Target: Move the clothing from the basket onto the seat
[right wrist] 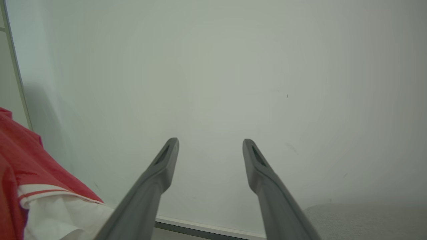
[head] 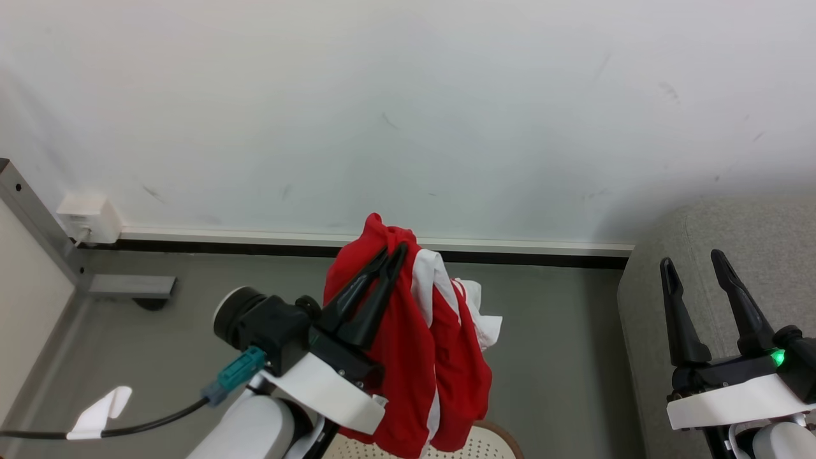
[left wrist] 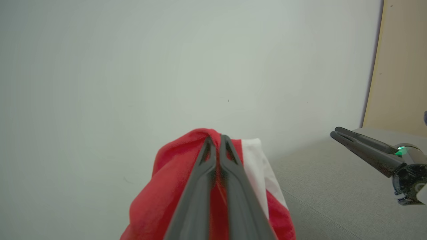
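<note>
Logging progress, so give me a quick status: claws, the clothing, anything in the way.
Left claw shut on the clothing, hanging above the basket. Right claw open, empty, by the seat. Bare floor between clothing and seat.

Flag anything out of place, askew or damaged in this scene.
Nothing looks damaged or spilled. The red garment hangs bunched from the shut left gripper above the basket, expected mid-carry. The wall carries faint scuff marks.
</note>
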Motion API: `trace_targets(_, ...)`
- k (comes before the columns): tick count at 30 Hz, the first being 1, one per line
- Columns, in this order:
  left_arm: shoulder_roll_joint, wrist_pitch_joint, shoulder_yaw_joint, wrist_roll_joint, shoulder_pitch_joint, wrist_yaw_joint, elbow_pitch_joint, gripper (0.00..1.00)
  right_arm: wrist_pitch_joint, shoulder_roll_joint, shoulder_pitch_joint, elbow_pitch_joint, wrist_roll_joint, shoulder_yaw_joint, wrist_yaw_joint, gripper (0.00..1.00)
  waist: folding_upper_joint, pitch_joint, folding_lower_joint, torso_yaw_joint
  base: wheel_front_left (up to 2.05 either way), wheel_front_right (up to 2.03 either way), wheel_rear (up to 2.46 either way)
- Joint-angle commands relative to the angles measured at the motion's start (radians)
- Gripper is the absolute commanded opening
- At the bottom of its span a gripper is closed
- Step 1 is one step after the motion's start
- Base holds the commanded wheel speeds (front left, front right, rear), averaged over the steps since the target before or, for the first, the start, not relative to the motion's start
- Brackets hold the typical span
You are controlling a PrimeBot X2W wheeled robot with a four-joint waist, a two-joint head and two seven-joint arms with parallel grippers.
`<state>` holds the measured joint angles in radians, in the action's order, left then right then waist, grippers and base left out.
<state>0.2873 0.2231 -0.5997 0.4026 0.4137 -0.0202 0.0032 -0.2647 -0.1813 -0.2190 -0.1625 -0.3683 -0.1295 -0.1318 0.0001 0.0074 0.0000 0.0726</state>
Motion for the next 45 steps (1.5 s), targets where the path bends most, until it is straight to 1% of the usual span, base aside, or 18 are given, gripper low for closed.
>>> trace_targets(1,0.005,0.001,0.002,0.002,0.008,-0.005,-0.009,0.00,0.001,-0.005,0.014,0.005,-0.006,-0.004,0.002,1.00,-0.0001,0.000,0.0000,0.000,0.00,0.00,0.00)
trace_targets(12,0.013,-0.002,0.004,0.017,0.006,-0.013,-0.027,0.00,0.001,-0.011,0.016,0.017,-0.019,-0.031,0.002,1.00,-0.0001,0.003,0.0000,0.007,0.00,0.00,0.00)
trace_targets(17,0.017,0.001,0.005,0.022,0.007,-0.015,-0.028,0.00,0.001,-0.003,0.023,0.034,-0.039,-0.064,0.002,1.00,-0.0001,0.005,0.0000,0.011,0.00,0.00,0.00)
trace_targets(19,0.018,0.001,0.003,0.022,0.008,-0.016,-0.029,0.00,0.001,-0.012,0.025,0.054,-0.060,-0.111,0.002,1.00,-0.0001,0.006,0.0000,0.012,0.00,0.00,0.00)
trace_targets(23,0.017,0.001,-0.002,0.023,0.008,-0.016,-0.024,0.00,0.001,-0.049,0.030,0.069,-0.101,-0.226,0.002,1.00,-0.0001,0.005,0.0000,0.012,0.00,0.00,0.00)
trace_targets(32,-0.002,0.008,-0.023,0.026,0.012,-0.007,0.000,0.00,0.001,-0.097,-0.003,0.032,-0.128,-0.440,0.002,1.00,-0.0001,0.002,0.0000,0.021,0.00,0.00,0.00)
trace_targets(35,-0.008,0.011,-0.030,0.028,0.015,-0.003,0.007,0.00,0.001,-0.101,-0.020,0.013,-0.154,-0.502,0.002,1.00,-0.0001,0.000,0.0000,0.028,0.00,0.00,0.00)
trace_targets(37,-0.013,0.014,-0.035,0.030,0.016,-0.001,0.011,0.00,0.001,-0.108,-0.031,-0.001,-0.162,-0.532,0.002,1.00,-0.0001,0.000,0.0000,0.035,0.00,0.00,0.00)
trace_targets(45,-0.038,0.020,-0.061,0.024,0.026,0.011,0.030,0.00,0.001,-0.085,-0.094,-0.069,-0.192,-0.603,0.002,1.00,-0.0001,0.002,0.0000,0.068,0.00,0.00,0.00)
